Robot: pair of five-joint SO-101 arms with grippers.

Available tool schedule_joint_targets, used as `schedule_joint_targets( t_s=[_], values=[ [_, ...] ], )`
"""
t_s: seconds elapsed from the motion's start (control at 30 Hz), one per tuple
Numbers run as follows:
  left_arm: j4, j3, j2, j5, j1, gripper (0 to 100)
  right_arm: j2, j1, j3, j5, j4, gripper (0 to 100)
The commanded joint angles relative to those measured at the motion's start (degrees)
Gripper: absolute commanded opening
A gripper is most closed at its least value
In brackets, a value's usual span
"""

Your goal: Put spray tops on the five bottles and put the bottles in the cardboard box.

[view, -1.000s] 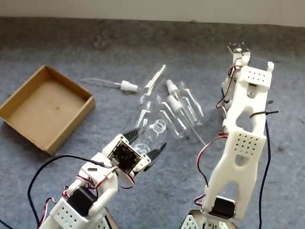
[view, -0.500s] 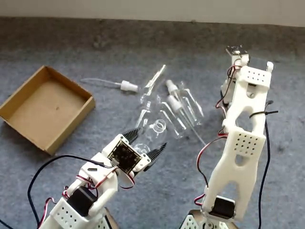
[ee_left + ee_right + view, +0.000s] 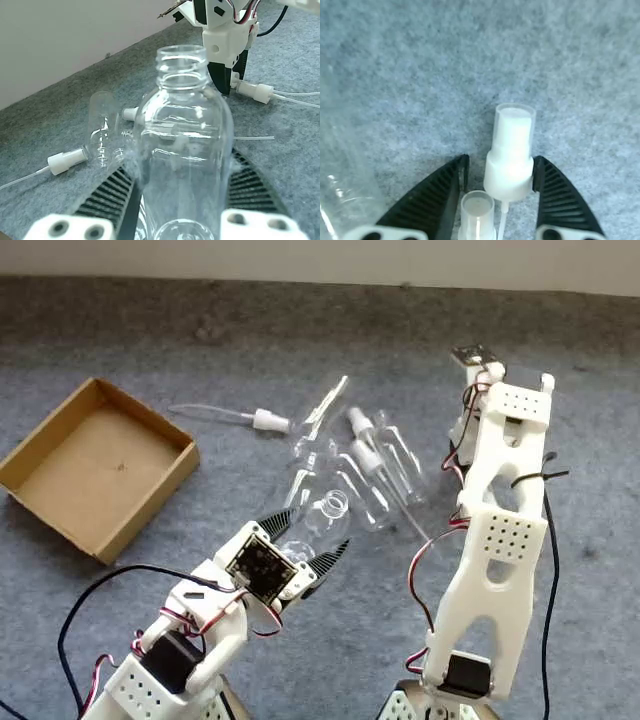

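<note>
The left tool (image 3: 314,528) is clamping an uncapped bottle (image 3: 182,140) between its two pads. It is holding the bottle tilted, with the open neck pointing away from the wrist toward the other arm. The bottle is sitting near the middle of the bench (image 3: 200,350), just on the near side of the pile of other bottles (image 3: 375,475).

The right tool (image 3: 501,158) is hanging low over the bench with its jaws apart, straddling a spray top (image 3: 512,150) that is lying on the surface. One finger is looking close enough to touch the top's collar, while the other is showing a small gap. The top is not gripped yet.

The step in hand appears to be the first pairing, with one arm presenting the bottle and the other going for its top. The box (image 3: 150,508) is sitting well apart on the left arm's side with nothing in it. Another loose top (image 3: 268,421) is lying between the pile and the box.

Next, the right tool is needing to close on the collar rather than on the thin tube. Then it is needing to lift and bring the tube end in line with the bottle's mouth. The tube is looking long and limp, so threading it in will probably be the fiddly part. The left tool is needing to keep the neck steady while the top is pressed or turned on.
</note>
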State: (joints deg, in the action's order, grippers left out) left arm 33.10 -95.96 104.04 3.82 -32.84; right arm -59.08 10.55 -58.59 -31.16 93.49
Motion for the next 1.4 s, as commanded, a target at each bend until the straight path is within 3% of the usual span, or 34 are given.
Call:
schedule_joint_targets(
  t_s=[0.0,0.23,0.6,0.73,0.87,1.03,1.37],
  values=[
    [0.0,-1.2,0.7,-0.4,-0.7,9,0.5,0.3,-2.3,-0.6,-0.7,18.3],
    [0.0,-1.2,0.7,-0.4,-0.7,9,0.5,0.4,-6.6,-0.6,-0.7,8.7],
    [-0.4,-1.2,0.7,-0.4,-0.8,9,0.5,2.0,-38.4,-0.4,7.7,8.4],
    [-0.4,-1.2,0.7,-0.5,-0.8,9,0.7,2.2,-43.0,6.7,7.8,8.4],
    [-0.4,-1.2,0.7,-0.6,-0.8,9,3.5,2.4,-42.2,13.0,7.8,8.4],
    [-5.2,-1.2,0.8,-0.6,-0.3,9,12.2,2.4,-37.8,14.5,7.9,8.4],
    [-5.1,0.8,0.8,-0.5,-0.3,9,41.8,-1.1,-3.6,14.5,7.8,8.5]
  ],
)
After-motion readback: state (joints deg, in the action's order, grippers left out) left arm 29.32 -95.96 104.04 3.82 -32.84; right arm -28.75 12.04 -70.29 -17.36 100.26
